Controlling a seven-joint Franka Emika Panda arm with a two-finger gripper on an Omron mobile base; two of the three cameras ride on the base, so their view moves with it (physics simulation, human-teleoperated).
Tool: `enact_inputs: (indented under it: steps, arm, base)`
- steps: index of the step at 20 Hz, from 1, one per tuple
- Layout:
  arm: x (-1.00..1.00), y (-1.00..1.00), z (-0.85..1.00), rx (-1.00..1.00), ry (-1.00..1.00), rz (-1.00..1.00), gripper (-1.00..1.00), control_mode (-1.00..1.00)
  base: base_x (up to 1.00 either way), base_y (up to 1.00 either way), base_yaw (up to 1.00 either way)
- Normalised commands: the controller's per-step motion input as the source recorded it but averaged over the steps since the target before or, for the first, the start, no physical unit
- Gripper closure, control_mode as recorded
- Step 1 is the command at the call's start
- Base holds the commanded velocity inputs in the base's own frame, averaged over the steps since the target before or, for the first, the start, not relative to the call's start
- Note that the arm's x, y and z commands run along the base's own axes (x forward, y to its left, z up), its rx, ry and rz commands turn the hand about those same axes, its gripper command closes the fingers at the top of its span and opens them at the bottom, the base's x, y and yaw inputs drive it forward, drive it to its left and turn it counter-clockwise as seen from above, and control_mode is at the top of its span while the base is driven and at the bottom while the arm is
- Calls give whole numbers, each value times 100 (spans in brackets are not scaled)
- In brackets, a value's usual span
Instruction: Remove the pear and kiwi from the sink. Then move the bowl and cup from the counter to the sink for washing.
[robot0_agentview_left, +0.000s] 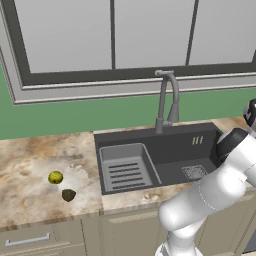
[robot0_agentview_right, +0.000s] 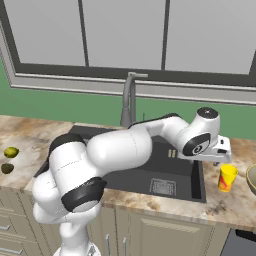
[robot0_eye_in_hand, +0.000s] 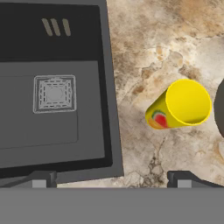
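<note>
The yellow cup (robot0_agentview_right: 227, 177) (robot0_eye_in_hand: 181, 105) with a red-and-green mark stands upright on the counter (robot0_eye_in_hand: 144, 52) just right of the sink (robot0_agentview_right: 165, 172) (robot0_eye_in_hand: 52, 122). My gripper (robot0_agentview_right: 218, 161) (robot0_eye_in_hand: 111, 179) hovers open and empty above the sink's right rim, a little short of the cup. A sliver of the bowl (robot0_agentview_right: 251, 179) (robot0_eye_in_hand: 220, 109) shows past the cup at the frame edge. The pear (robot0_agentview_left: 55, 177) (robot0_agentview_right: 11, 152) and kiwi (robot0_agentview_left: 68, 194) (robot0_agentview_right: 7, 168) lie on the counter (robot0_agentview_left: 30, 160) left of the sink (robot0_agentview_left: 165, 150), close together.
A ribbed grey tray insert (robot0_agentview_left: 125, 167) fills the sink's left half, and a square drain (robot0_eye_in_hand: 54, 92) sits at the right. The gooseneck faucet (robot0_agentview_left: 167, 100) (robot0_agentview_right: 129, 100) rises behind the basin under the window. My arm arches over the sink.
</note>
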Motion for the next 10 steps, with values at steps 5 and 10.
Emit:
enact_inputs:
  steps: [5, 10]
  arm:
    - [21, -23, -12, 0, 5, 0, -100, -100]
    - [13, -25, -5, 0, 0, 0, -100, -100]
  base:
    - [0, 0, 0]
    - [0, 0, 0]
